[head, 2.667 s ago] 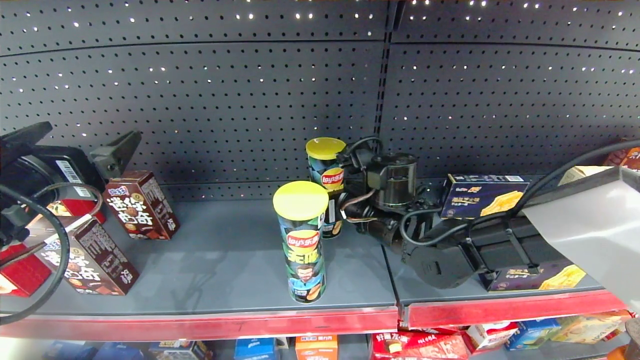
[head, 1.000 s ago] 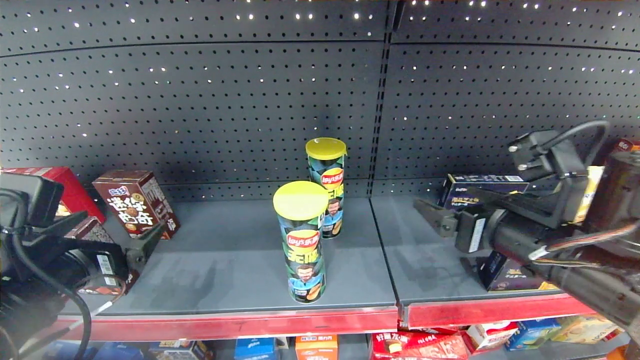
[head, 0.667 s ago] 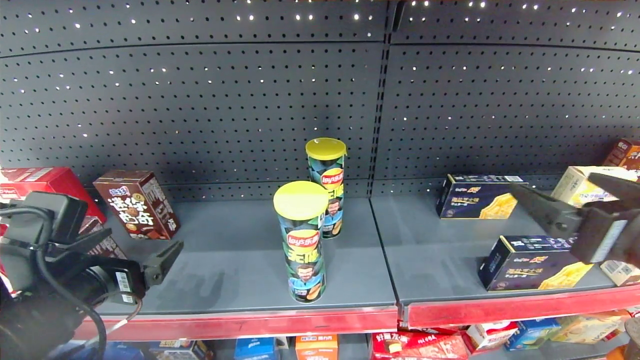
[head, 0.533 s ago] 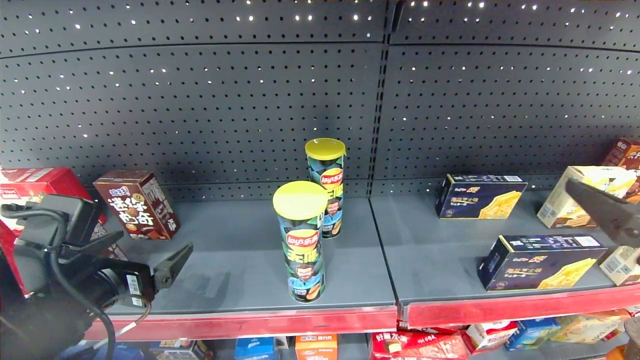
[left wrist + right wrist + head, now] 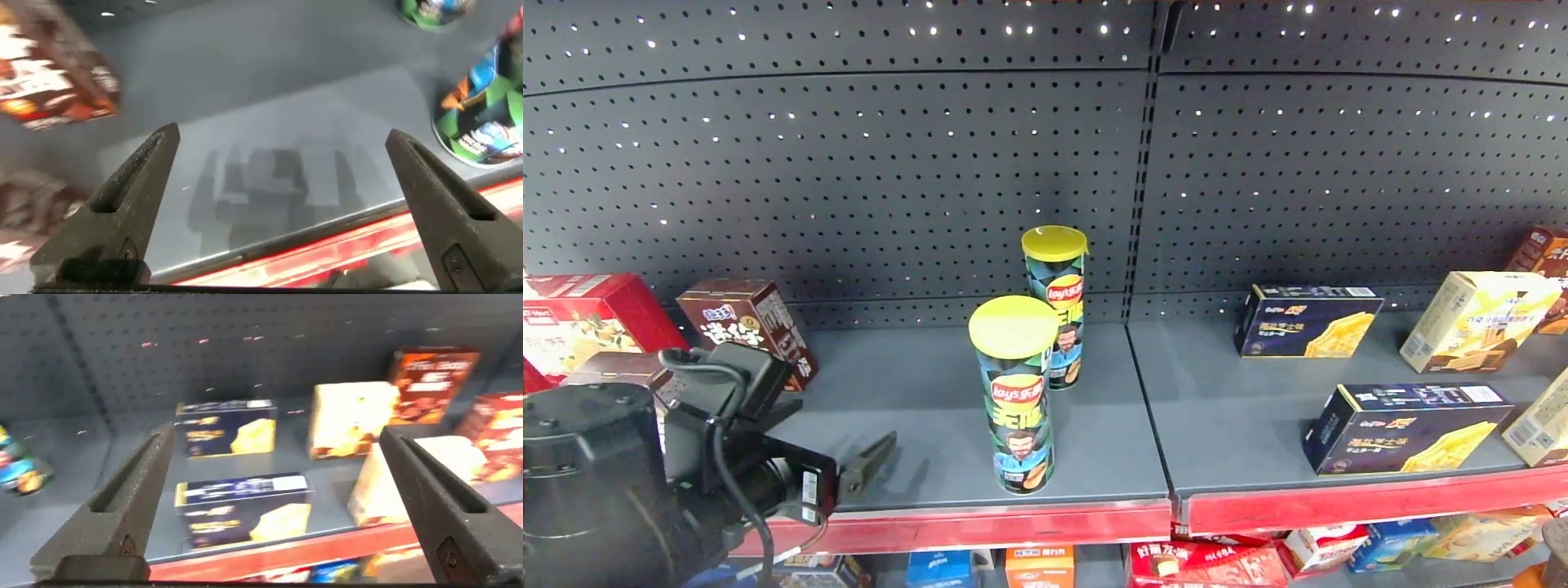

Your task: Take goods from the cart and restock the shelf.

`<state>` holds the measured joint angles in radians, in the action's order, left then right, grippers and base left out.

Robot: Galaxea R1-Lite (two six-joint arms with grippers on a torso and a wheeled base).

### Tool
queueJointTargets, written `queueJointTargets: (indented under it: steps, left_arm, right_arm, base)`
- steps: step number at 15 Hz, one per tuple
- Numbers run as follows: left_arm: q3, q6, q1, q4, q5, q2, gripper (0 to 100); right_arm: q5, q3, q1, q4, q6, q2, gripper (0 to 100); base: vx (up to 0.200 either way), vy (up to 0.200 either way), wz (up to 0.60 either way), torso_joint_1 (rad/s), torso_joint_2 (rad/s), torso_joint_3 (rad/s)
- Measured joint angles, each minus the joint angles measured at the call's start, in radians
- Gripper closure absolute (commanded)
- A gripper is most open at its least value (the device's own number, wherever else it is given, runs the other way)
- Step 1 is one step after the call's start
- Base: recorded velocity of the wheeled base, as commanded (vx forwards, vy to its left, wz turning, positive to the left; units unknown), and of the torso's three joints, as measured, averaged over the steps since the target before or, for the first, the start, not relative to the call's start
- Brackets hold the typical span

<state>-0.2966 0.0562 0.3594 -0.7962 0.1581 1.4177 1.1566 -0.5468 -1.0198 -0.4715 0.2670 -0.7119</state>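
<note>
Head view: chip cans (image 5: 1015, 400) between boxes (image 5: 1409, 429); left claw (image 5: 874, 457) beside, seemingly empty.

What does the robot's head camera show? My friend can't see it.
Two tall yellow-lidded chip cans stand one behind the other on a grey shelf. Snack boxes sit either side; the left tool hangs by the front edge.

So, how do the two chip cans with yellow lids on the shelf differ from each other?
The front can stands close to the red front edge of the shelf; the back can stands deep, near the pegboard wall. The back can is also set a little to the right of the front can, which hides part of it in the head view. Shared: both stand upright, with yellow lids and the same dark printed wrap.
</note>
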Motion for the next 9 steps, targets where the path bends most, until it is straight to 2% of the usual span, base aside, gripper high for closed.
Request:
queueJointTargets:
  steps: [4, 9]
  left_arm:
    - [-0.097, 0.022, 0.054, -0.004, 0.000, 0.128, 0]
    - [-0.104, 0.021, 0.145, -0.004, 0.001, 0.185, 0]
  right_arm:
    - [0.006, 0.018, 0.020, 0.005, 0.064, 0.106, 0]
    - [0.005, 0.047, 0.026, 0.005, 0.070, 0.152, 0]
  base:
    - [0.000, 0.000, 0.00, 0.000, 0.00, 0.000]
    - [0.000, 0.000, 0.00, 0.000, 0.00, 0.000]
